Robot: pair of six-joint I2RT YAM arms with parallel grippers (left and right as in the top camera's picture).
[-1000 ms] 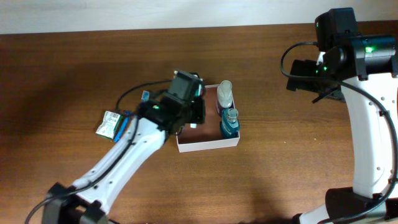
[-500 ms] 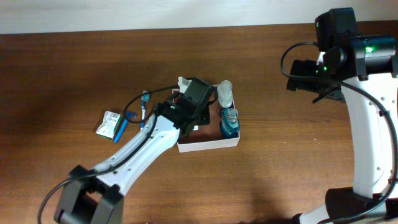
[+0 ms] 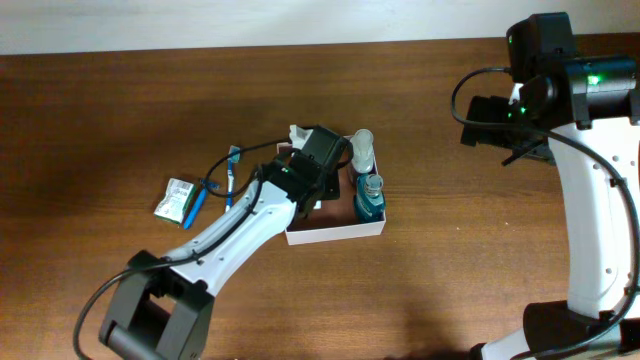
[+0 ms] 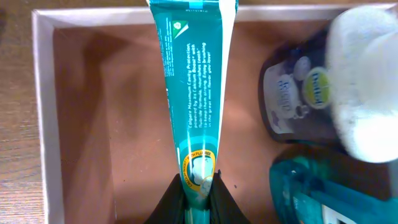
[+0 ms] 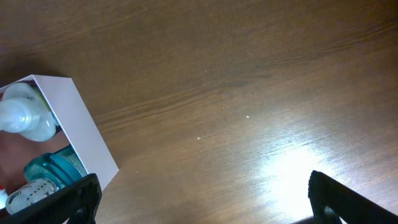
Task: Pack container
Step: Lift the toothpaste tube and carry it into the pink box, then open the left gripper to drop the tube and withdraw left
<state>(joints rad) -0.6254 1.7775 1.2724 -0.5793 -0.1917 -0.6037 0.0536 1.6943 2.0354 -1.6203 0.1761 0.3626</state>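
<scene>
The left claw (image 4: 199,196) had slid over the box (image 4: 42,112), gripping a toothpaste tube (image 4: 194,87). The toothpaste tube pointed along the box's bare side.

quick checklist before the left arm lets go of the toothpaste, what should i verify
1. Left claw shut on the toothpaste tube: ok.
2. Tube over the bare floor of the container, inside its wall: not yet, its far end sticks out over the back wall.
3. Tube apart from the dark bottle and the teal bottle: ok, there is a gap beside it.
4. Tube resting on the floor, not hanging above it: cannot tell.
5. Right claw open and away from the container: ok.
</scene>
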